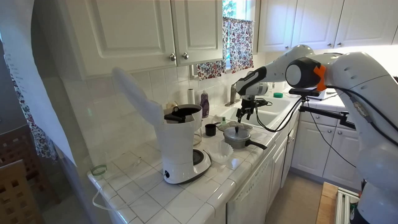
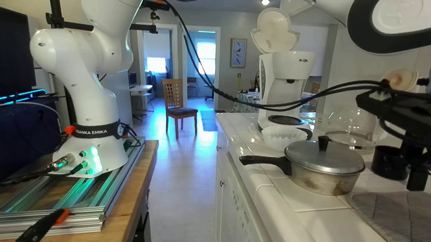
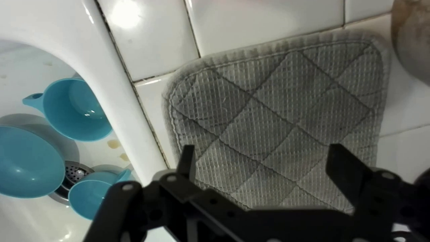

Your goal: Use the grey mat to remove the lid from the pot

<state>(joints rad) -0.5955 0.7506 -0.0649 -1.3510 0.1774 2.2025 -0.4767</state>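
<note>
Claw hangs with its jaws spread wide over a quilted grey potholder, which lies flat on the tiled worktop between a white sink and a metal saucepan; a silvery lid with an upright black knob sits on the saucepan.

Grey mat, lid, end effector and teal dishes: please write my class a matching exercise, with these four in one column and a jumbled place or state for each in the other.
Column one
1. grey mat
2. lid
3. end effector
4. teal dishes

Column two
A. open
B. lying on the tiles
C. in the sink
D. on the pot

Right pairs: 1-B, 2-D, 3-A, 4-C
</note>
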